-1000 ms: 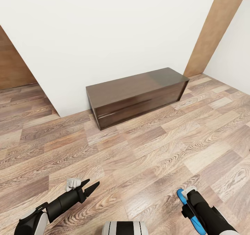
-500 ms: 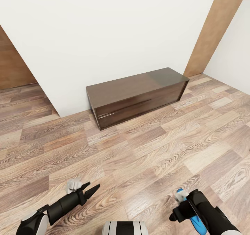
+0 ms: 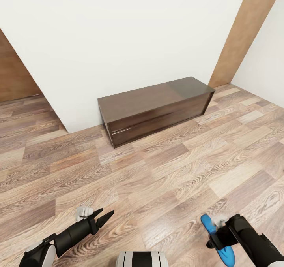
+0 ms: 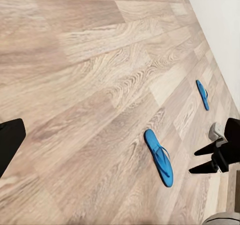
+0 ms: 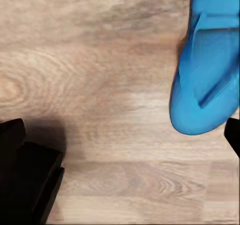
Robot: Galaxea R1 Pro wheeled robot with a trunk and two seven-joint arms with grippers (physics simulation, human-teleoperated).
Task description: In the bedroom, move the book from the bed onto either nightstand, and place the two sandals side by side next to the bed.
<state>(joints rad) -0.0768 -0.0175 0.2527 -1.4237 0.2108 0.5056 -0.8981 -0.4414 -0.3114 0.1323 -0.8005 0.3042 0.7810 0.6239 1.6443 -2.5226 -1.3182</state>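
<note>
One bright blue sandal (image 3: 207, 223) lies flat on the wood floor at the lower right of the head view, and my right gripper (image 3: 216, 240) hovers just over its middle. The right wrist view has this sandal's (image 5: 210, 80) rounded end beside one finger, with both black fingers (image 5: 30, 175) set wide apart and nothing held. From the left wrist view, both sandals show on the floor, the nearer sandal (image 4: 160, 157) next to my right gripper (image 4: 202, 161) and the second sandal (image 4: 202, 95) farther off. My left gripper (image 3: 101, 215) hangs open and empty at the lower left.
A long low dark bench (image 3: 154, 105) stands against the white wall (image 3: 130, 34) ahead. Brown wooden panels flank the wall at the left (image 3: 12, 73) and right (image 3: 244, 34). Wood-plank floor (image 3: 165, 172) stretches between me and the bench.
My right gripper swung left over the sandal, then back to the right and a little lower. The sandal stays on the floor. The left arm has barely shifted.
</note>
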